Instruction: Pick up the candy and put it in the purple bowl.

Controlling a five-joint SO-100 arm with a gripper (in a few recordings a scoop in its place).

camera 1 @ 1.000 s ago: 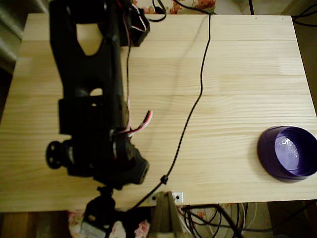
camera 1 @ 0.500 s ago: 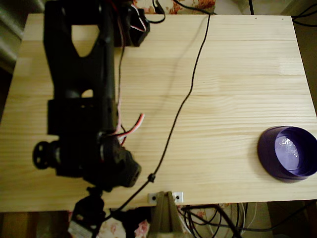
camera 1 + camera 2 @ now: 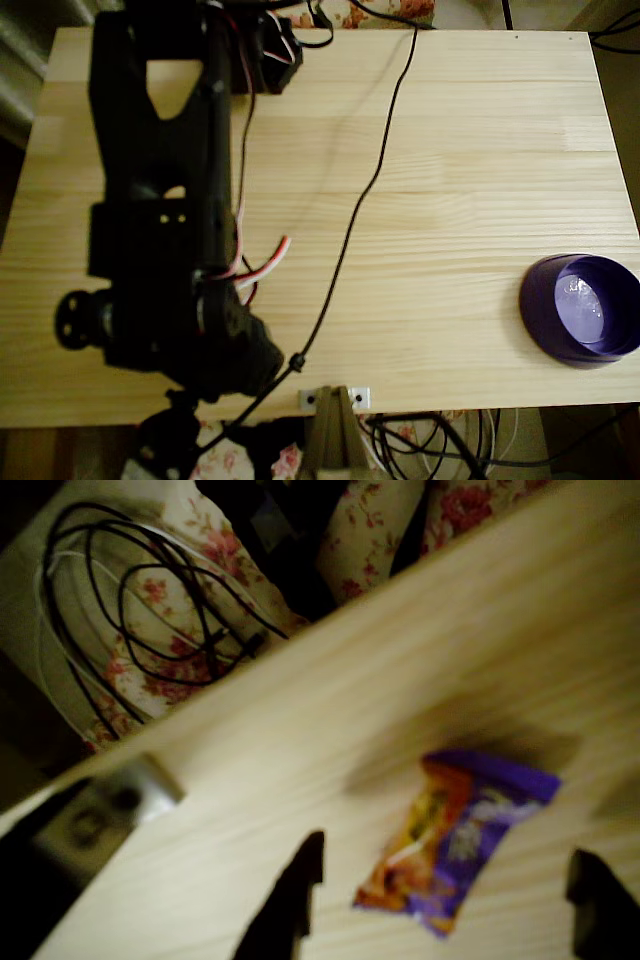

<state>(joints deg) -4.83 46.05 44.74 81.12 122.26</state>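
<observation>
Arm [image 3: 160, 200] has swung further toward the desk's left edge over the last second in the overhead view: the wrist block sat a bit inboard at first and is now closer to the front-left corner. The black cable [image 3: 350, 210] trailing across the desk has been dragged left with it. Purple bowl [image 3: 582, 310] has not moved; it sits at the desk's right edge, near the front-right corner, with nothing in it but a glare spot.

Candy [image 3: 455, 835] lies flat on the wooden desk [image 3: 480, 650] in the wrist view, close to the front edge, with the floral cloth and a coil of wires beyond that edge. From overhead the arm's bulk covers that spot.

Gripper [image 3: 445, 905]: jaws spread, one dark fingertip [image 3: 290, 905] left of the candy and the other at the right edge of the wrist view. The candy sits between them, roughly midway, touching neither as far as the blur allows. Wrapper lies askew to the jaw line.

Reading: the leftward sweep looks like the alignment phase, and it has now bracketed the candy. Pick not yet done. Next step probably calls for a short descent and a close. Risk: the thin wrapper could slip out or get nudged toward the front edge. After that comes a long carry, since the bowl is well apart, at the opposite side of the desk.
</observation>
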